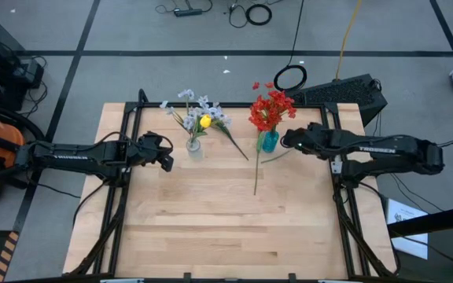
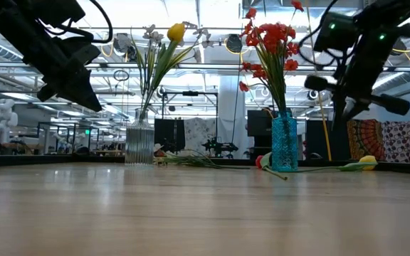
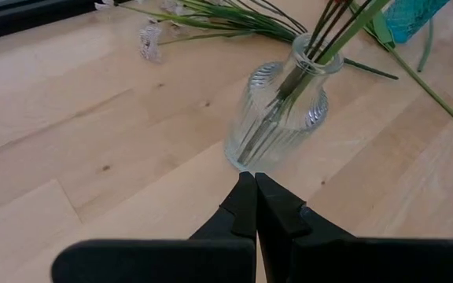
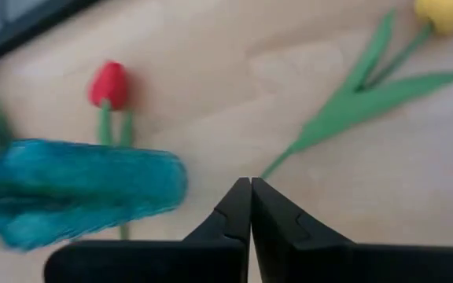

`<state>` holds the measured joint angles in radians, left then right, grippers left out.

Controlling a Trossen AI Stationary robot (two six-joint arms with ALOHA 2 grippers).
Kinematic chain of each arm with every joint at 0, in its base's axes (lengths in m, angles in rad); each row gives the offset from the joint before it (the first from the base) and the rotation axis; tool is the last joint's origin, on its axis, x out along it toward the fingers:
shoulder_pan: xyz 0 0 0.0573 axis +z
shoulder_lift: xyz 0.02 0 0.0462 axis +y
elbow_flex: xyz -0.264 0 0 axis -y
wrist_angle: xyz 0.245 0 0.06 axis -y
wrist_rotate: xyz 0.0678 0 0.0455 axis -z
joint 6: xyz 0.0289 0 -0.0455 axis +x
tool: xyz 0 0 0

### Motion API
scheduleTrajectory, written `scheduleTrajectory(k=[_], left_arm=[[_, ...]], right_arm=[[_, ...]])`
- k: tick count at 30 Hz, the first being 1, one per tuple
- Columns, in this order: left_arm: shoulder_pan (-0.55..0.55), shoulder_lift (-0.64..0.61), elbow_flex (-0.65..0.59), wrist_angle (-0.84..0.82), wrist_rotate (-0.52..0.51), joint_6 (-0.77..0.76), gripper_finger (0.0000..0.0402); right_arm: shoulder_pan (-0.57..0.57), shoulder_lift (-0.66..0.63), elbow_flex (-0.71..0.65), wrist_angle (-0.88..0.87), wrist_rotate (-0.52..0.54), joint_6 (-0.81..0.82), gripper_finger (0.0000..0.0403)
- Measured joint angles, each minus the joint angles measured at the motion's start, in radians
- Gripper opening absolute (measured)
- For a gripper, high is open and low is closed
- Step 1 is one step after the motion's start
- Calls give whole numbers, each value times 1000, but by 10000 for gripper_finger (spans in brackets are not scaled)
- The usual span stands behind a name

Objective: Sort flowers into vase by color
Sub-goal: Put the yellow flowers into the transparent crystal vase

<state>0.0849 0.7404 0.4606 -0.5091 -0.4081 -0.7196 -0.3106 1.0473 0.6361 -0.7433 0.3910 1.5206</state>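
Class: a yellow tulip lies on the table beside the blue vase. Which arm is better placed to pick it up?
Probably the right: its shut gripper hovers near the yellow tulip, while the left gripper sits beyond the clear vase.

My table (image 1: pixel 211 228) is pale wood planks. On it stand a clear ribbed vase (image 1: pixel 194 146) and, near it, a blue vase (image 1: pixel 270 141). Lying flat on the wood: a pale spray (image 1: pixel 230 137) between them, a red tulip (image 4: pixel 108 85) beside the blue vase, and a yellow tulip (image 4: pixel 444 13).

Clear ribbed vase (image 1: pixel 194 146) (yellow tulip (image 1: pixel 204 122) inside); teal vase (image 1: pixel 270 141), red sprays (image 1: pixel 270 109).
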Motion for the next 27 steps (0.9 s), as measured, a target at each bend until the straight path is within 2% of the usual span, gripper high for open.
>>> scheduleTrajectory(k=[8,18,27], left_arm=[[0,0,0,-1,11,0,2],[0,0,0,-2,14,0,2],[0,0,0,-7,14,1,2]], right_arm=[[-98,93,0,4,-130,45,1],[-245,158,-1,-33,-132,91,4],[-310,235,-1,8,-118,120,46]])
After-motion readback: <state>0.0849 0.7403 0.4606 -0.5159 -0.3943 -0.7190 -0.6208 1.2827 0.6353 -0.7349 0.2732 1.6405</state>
